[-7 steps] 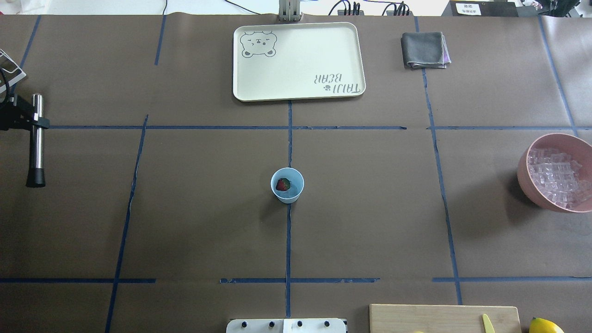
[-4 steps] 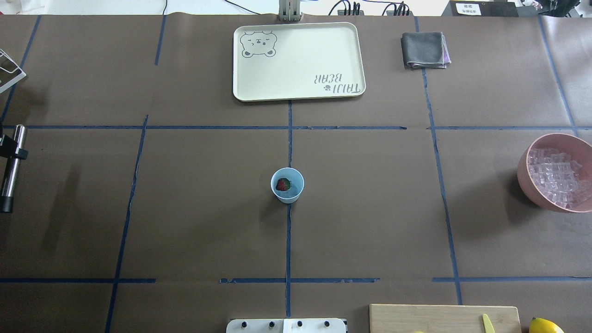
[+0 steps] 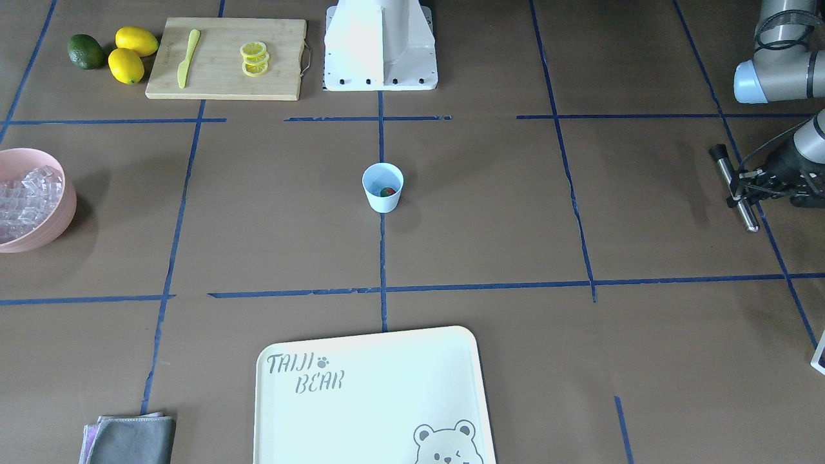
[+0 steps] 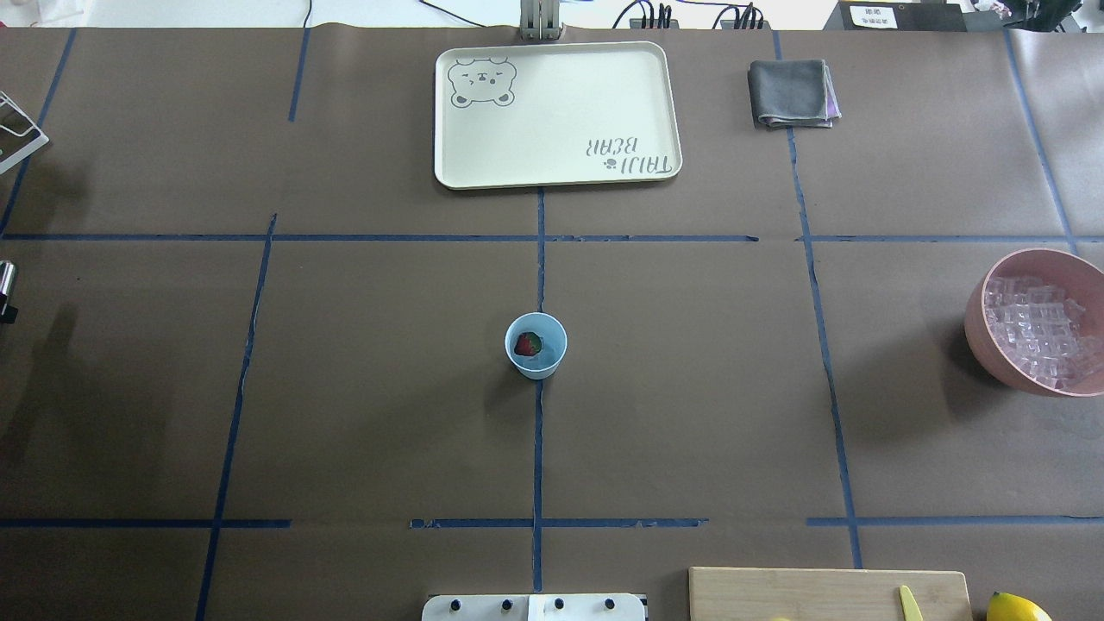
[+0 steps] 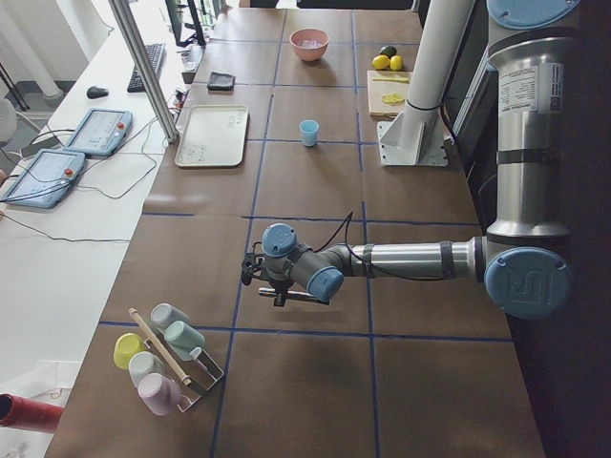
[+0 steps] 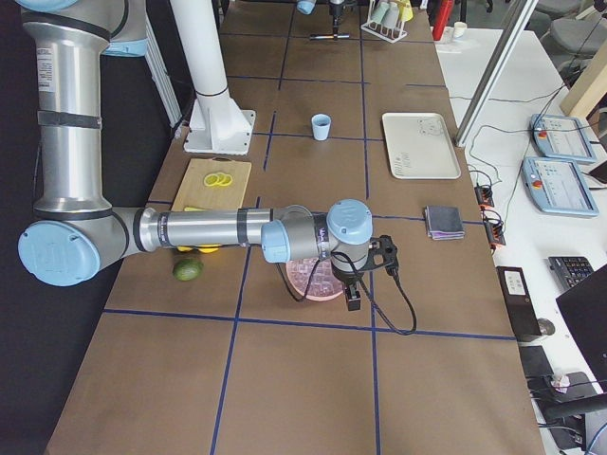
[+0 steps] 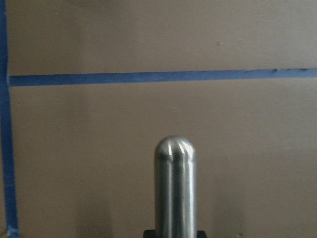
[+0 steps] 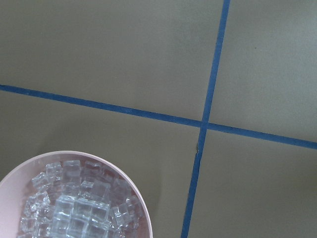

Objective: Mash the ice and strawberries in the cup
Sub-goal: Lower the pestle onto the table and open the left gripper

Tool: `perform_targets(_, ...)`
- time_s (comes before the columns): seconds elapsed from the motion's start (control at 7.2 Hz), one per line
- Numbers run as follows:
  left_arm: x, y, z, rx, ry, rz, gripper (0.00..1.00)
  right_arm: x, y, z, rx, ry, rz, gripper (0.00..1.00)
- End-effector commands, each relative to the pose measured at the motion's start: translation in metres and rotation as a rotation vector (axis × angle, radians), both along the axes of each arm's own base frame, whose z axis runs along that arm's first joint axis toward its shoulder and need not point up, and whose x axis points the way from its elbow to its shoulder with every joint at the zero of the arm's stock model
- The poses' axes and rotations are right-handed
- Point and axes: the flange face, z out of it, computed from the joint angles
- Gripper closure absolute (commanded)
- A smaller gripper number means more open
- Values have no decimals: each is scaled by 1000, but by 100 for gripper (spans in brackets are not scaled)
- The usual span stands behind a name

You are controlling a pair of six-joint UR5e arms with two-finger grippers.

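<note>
The light blue cup (image 4: pixel 548 352) is standing upright at the middle of the worktop (image 4: pixel 690 388), on a blue tape line, and one red strawberry (image 4: pixel 525 344) is lying inside it. The ice (image 4: pixel 1039 332) is sitting heaped in the pink bowl (image 4: pixel 978 341) at the worktop's right edge, well apart from the cup. The left gripper (image 3: pixel 736 189) is hovering far out on the left side, its jaws clenching a metal rod (image 7: pixel 174 188) crosswise. The rod is lying nearly level above the brown surface. The right gripper (image 6: pixel 353 300) is hanging just over the pink bowl, and I cannot tell whether its jaws are released or clenched.
</note>
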Motion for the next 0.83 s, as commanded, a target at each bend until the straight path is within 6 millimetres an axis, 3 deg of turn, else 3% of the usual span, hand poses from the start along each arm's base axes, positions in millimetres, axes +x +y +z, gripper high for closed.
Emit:
perform_targets(0.0, -2, 0, 10, -4, -31, -13, 100, 0, 0, 1, 0, 1, -1, 0)
perform_targets(0.14, -2, 0, 10, -5, -30, -12, 95, 0, 0, 1, 0, 1, -1, 0)
perform_targets(0.28, -2, 0, 10, -6, -30, -12, 73, -1, 0, 0, 1, 0, -1, 1)
perform_targets(0.42, -2, 0, 10, -6, -25, -11, 41, 0, -1, 0, 0, 1, -1, 0)
perform_targets(0.56, -2, 0, 7, 4, -23, -12, 0, 0, -2, -1, 3, 1, 1, 1)
perform_targets(0.69, -2, 0, 9, 5, -28, -13, 0, 0, -2, -1, 3, 1, 1, 1)
